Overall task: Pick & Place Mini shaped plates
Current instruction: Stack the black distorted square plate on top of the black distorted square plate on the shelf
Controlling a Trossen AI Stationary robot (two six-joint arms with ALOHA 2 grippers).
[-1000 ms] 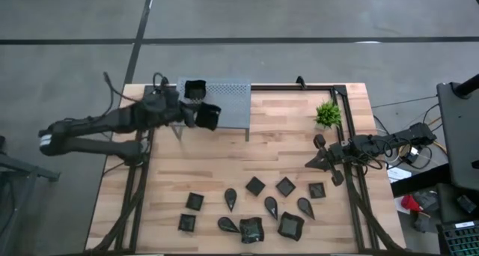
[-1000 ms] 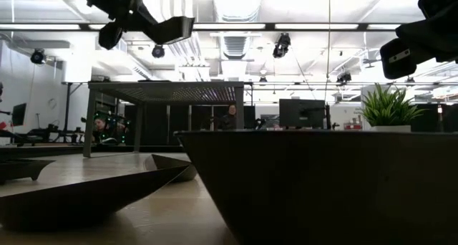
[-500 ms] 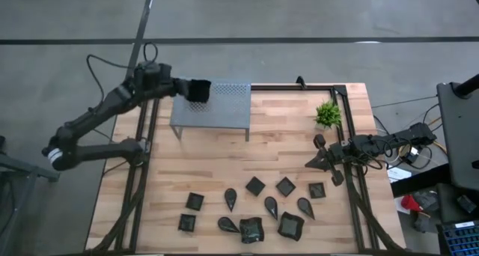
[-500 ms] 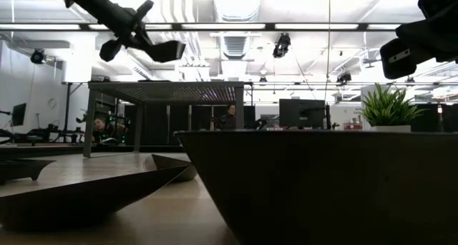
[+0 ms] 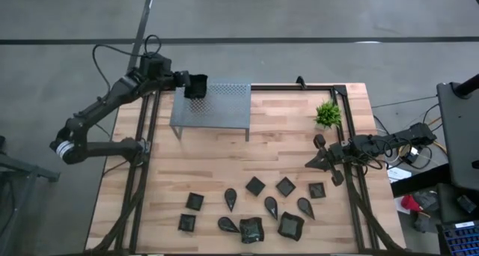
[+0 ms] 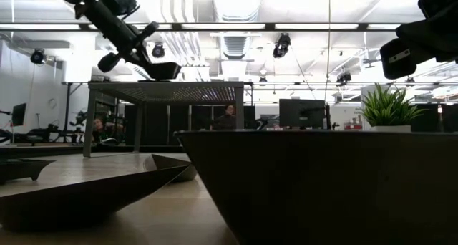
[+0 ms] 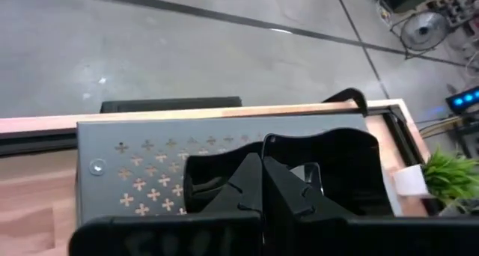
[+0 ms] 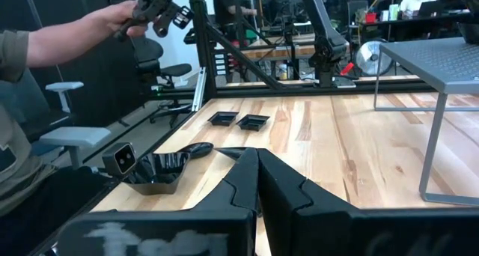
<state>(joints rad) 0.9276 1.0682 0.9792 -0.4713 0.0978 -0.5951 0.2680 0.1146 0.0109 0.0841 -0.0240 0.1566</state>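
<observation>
My left gripper [image 5: 187, 84] is clamped on a black plate [image 5: 197, 86] over the stand's [image 5: 224, 106] upper-left corner; seemingly near the edge, so releasing could tip it off.

The left arm stretches from nine o'clock up toward eleven, elbow bent, its left gripper [image 5: 196, 86] raised with fingers [image 7: 247, 183] pressed together. The right arm lies folded low at three o'clock, right gripper [image 5: 313, 164] closed too, pointing inward.
</observation>
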